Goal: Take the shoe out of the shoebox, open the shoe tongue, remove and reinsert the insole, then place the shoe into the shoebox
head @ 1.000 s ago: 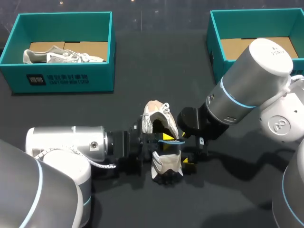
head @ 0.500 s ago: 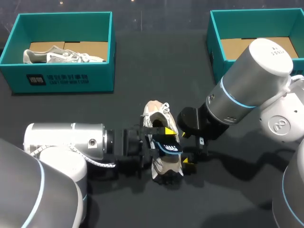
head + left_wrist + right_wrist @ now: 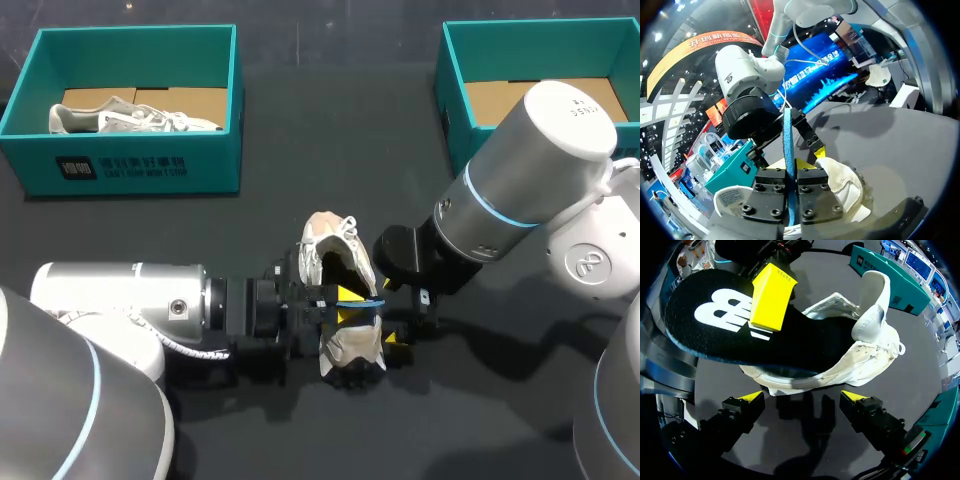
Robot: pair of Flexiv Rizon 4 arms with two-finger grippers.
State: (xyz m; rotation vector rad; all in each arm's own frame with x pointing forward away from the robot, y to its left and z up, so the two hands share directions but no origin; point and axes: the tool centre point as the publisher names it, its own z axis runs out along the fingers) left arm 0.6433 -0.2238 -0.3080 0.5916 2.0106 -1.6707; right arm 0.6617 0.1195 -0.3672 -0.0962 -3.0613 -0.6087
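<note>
Your left end effector (image 3: 345,298) is gripping the insole (image 3: 790,340) directly over the shoe (image 3: 335,255). Its fingers are pinched narrow on the insole from both sides, and in the left wrist view the blue edge is running straight up between them. Your right end effector (image 3: 802,397) is sitting just beside the shoe on the opposite side, fingers spread wide, touching nothing. The shoe is lying on the table (image 3: 300,180) between the two end effectors, its opening gaping.

Against half a second ago, your left arm is sitting further back from the shoe. The insole was showing its broad dark face over the shoe and is now showing only a thin blue line in the head view. The shoe and your right arm are holding the same spots. Both teal shoeboxes are well apart from the shoe, the left shoebox (image 3: 130,165) holding a second shoe (image 3: 130,118) and the right shoebox (image 3: 455,90) showing bare cardboard.
</note>
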